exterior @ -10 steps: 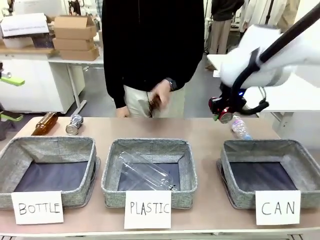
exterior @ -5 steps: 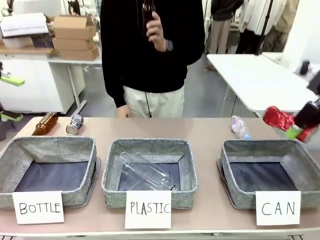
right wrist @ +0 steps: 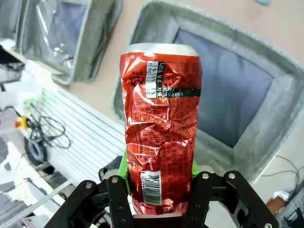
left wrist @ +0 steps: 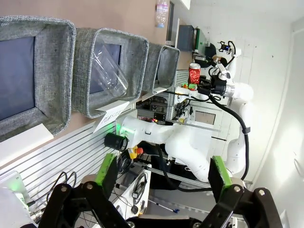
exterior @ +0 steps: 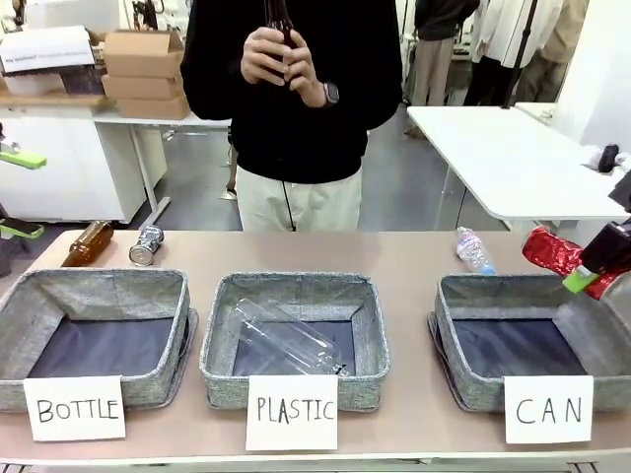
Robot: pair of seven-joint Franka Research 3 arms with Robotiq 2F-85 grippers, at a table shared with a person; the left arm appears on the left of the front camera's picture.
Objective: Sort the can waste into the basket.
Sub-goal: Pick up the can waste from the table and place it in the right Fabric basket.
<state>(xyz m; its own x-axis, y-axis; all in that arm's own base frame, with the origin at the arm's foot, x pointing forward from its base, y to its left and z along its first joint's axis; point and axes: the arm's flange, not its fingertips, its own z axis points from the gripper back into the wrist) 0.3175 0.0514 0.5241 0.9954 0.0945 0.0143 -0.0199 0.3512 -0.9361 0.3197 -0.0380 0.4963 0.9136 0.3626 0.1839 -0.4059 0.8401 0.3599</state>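
**Operator:** How far along is this?

**Spotter:** Your grey woven basket signed "CAN" (exterior: 513, 287), near right, holds nothing. Your right gripper (exterior: 590, 271) clamps the crumpled red metal can (exterior: 554, 252) over its far right corner. Your left gripper (left wrist: 164, 176) gapes wide, holding nothing. The silver-grey can (exterior: 146, 245) lies far left, untouched.

- The right gripper (exterior: 590, 270), clamped on the red can (exterior: 552, 254), swings from the table's (exterior: 394, 258) far side to the basket's (exterior: 455, 330) right end.
- The person's hands (exterior: 281, 61) lift a brown bottle (exterior: 277, 14) from waist to chest.
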